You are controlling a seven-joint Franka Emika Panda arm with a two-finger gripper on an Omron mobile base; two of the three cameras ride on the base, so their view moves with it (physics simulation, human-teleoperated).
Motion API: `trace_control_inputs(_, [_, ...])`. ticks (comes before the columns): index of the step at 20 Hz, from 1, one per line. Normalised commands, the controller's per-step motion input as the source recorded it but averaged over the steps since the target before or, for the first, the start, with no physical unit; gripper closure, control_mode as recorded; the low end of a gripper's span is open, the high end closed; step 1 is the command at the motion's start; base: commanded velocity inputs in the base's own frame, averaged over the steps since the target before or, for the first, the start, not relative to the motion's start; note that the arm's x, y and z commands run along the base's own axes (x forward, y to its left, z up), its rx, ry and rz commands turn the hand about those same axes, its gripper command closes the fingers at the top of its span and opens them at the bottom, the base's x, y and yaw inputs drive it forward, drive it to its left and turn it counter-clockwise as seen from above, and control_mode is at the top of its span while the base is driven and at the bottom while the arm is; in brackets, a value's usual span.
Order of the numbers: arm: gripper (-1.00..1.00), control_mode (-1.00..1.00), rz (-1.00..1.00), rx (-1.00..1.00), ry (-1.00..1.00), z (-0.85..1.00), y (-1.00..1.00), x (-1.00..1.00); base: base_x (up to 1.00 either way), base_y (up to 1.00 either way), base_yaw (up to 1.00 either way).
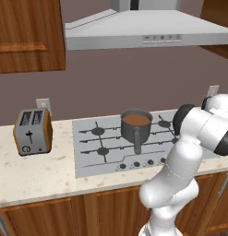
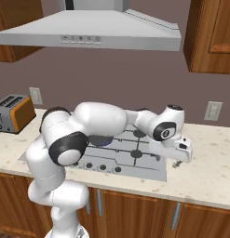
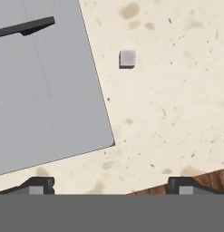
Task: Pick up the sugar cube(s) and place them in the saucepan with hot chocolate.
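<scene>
While my end effector (image 3: 109, 186) hangs over the counter (image 3: 177, 113) just right of the cooktop (image 3: 41, 90), its fingers (image 3: 38, 186) stand wide apart with nothing between them. I see one small grey sugar cube (image 3: 127, 58) lying on the counter, near the cooktop's edge but not touching it, and well clear of the fingers. Over on the cooktop's centre burner, the saucepan (image 1: 136, 126) sits upright with the hot chocolate (image 1: 136, 120) inside, handle pointing toward the near edge. A toaster (image 1: 33, 131) stands far left on the counter.
</scene>
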Motion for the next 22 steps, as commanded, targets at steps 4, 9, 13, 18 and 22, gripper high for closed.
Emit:
trace_control_inputs(4, [-1.00,-1.00,0.00,0.00,-0.07,-0.21,-0.26,0.12,0.00,0.00,0.00])
trace_control_inputs(9, [-1.00,-1.00,0.00,0.00,-0.02,-0.17,-0.11,0.10,0.00,0.00,0.00])
trace_control_inputs(13, [-1.00,-1.00,0.00,0.00,-0.01,-0.28,-0.02,0.21,0.00,0.00,0.00])
trace_control_inputs(18, [-1.00,-1.00,0.00,0.00,-0.03,-0.30,0.00,0.22,0.00,0.00,0.00])
trace_control_inputs(22, [-1.00,-1.00,0.00,0.00,-0.02,-0.29,0.00,0.19,0.00,0.00,0.00])
